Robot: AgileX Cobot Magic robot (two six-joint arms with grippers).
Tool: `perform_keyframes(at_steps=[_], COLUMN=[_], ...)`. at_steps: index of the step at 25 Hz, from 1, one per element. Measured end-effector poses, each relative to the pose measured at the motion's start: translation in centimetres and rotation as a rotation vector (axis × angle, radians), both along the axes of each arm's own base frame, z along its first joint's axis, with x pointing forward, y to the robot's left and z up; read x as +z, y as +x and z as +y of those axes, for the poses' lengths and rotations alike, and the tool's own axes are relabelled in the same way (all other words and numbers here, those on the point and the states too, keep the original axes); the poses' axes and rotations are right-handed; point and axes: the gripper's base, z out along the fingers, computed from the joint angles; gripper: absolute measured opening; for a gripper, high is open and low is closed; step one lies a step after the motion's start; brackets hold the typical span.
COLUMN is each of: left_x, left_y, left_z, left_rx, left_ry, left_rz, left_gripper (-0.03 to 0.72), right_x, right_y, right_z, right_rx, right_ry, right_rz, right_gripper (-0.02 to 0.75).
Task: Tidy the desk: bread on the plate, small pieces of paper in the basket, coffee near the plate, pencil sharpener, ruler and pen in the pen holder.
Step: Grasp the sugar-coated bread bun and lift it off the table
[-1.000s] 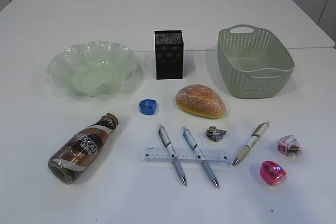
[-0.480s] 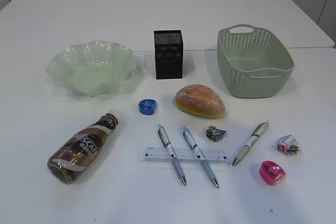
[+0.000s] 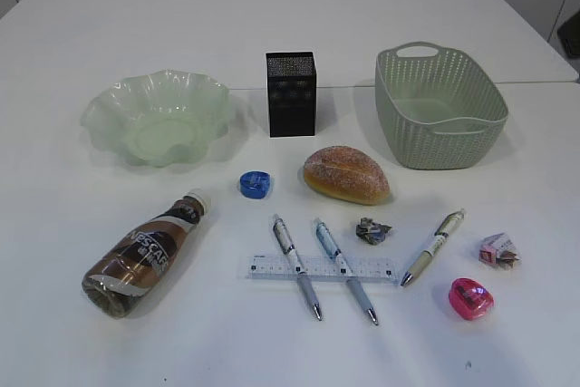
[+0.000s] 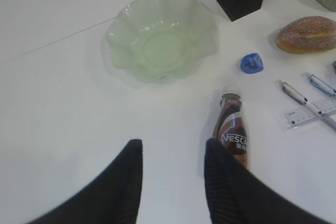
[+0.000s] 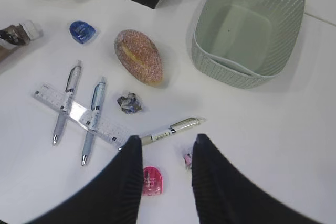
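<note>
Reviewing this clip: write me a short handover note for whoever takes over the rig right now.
Left gripper: open, empty, above the table near the coffee bottle.
Right gripper: open, empty, above the lone pen and the pink sharpener.
Done: nothing. The plate, basket and pen holder hold nothing that shows.
Left: bread to the plate; both paper scraps to the basket; coffee bottle, lying on its side, beside the plate; blue sharpener, pink sharpener, ruler and three pens to the holder. Two pens lie across the ruler.
</note>
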Motion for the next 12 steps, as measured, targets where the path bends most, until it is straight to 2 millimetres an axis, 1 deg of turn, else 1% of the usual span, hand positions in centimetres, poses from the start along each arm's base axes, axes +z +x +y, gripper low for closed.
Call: perform_keyframes(at_steps=[3,4,5,6,7,8,10,11,12], left_x=[0.0,-0.1,-0.2,-0.2,-0.2,-0.2,-0.3,-0.3,-0.3], left_y=[0.0,0.1,0.1,0.2,0.2,0.3,0.3,0.3,0.3], left_z=[0.1,0.1,0.2,0.3,0.3,0.4,0.5,0.5,0.5], left_rx=[0.016,0.024,0.034,0.043,0.053,0.061,0.073,0.074,0.075], left_ry=[-0.011,-0.015,-0.024,-0.029,-0.035,-0.038,-0.042,-0.044,-0.043], left_rz=[0.006,0.013,0.021,0.023,0.028,0.031,0.034,0.034,0.037], left_gripper=[0.275,0.275,0.275,0.275,0.275,0.275,0.275,0.275,0.275], right_x=[-0.4,-1.4,-1.5,-2.5,-2.5,-3.4,-4.6,-4.9,-4.9], right_y=[0.5,1.5,1.6,2.6,2.6,3.4,4.3,4.6,4.6], right_z=[0.2,0.6,0.7,1.2,1.2,1.6,2.1,2.2,2.2], right_rx=[0.031,0.089,0.099,0.157,0.157,0.206,0.26,0.285,0.285], right_ry=[-0.016,-0.044,-0.046,-0.066,-0.066,-0.073,-0.081,-0.086,-0.086], right_rz=[0.016,0.048,0.05,0.087,0.087,0.117,0.15,0.156,0.156], right_gripper=[0.27,0.271,0.272,0.295,0.295,0.348,0.421,0.446,0.446])
